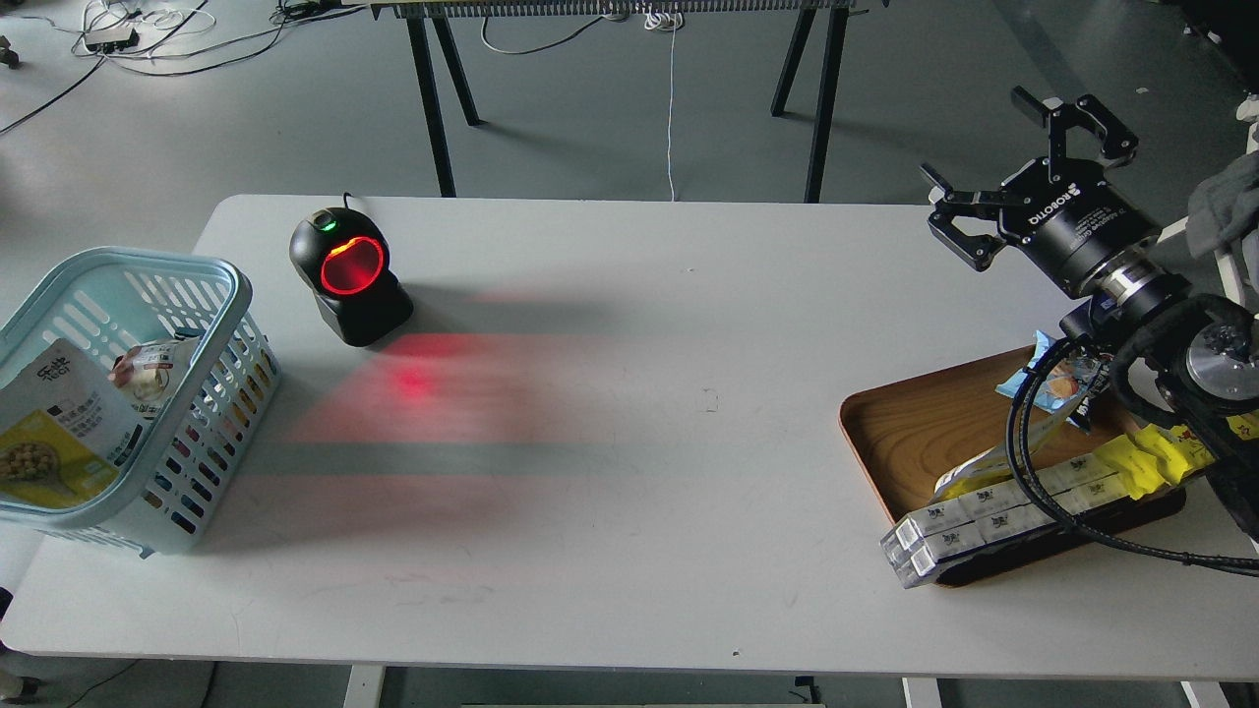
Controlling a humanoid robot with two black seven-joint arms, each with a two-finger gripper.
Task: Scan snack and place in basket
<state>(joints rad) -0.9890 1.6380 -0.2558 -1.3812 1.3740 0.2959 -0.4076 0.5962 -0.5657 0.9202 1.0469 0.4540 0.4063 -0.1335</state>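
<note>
The yellow-and-white snack pouch (54, 433) leans inside the light blue basket (211, 295) at the table's left edge, its picture of round nuts facing up. Another small packet (152, 379) lies beside it in the basket. My right gripper (984, 167) is open and empty, raised above the table's far right, beyond the wooden tray. My left gripper is not in view.
A black scanner (349, 275) with a red glowing window stands at the back left and throws red light on the table (629, 442). A brown wooden tray (920, 433) at the right holds a blue packet (1057, 379), yellow packs (1146, 462) and long white boxes (984, 521).
</note>
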